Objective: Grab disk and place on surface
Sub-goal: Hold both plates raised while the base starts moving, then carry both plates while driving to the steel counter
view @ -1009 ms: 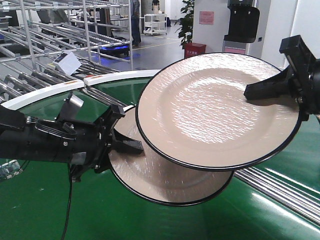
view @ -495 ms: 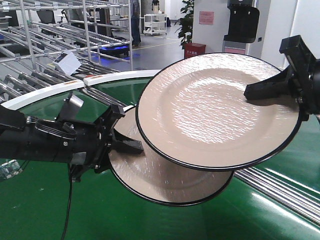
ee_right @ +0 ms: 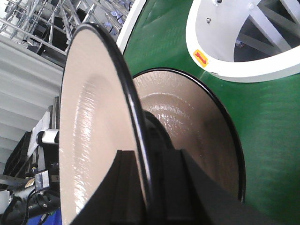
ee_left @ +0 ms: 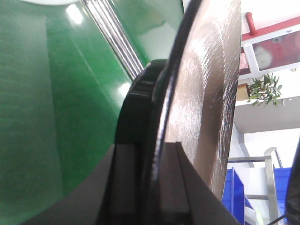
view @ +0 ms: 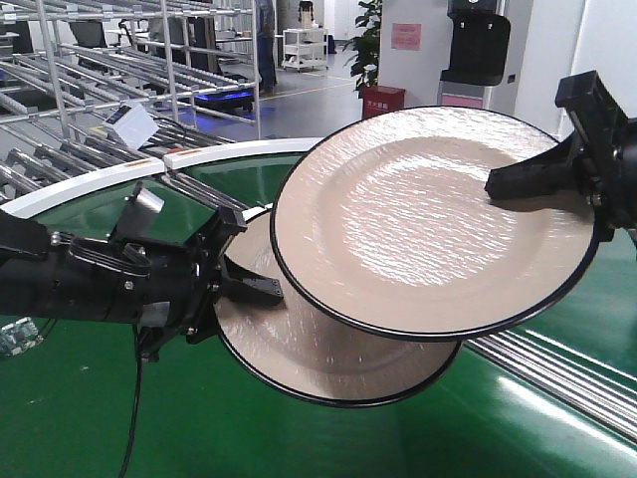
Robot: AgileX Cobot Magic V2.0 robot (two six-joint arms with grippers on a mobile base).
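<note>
Front-facing view: at the left, the left gripper pinches the left edge of the lower disk, which hangs steeply tilted above the green belt, and the left wrist view shows the disk's edge clamped between both fingers. Overlapping it from above, the upper disk tilts toward the camera and covers the lower disk's far right part. At the far right, the right gripper grips the upper disk's right edge, fingers closed on it in the right wrist view.
</note>
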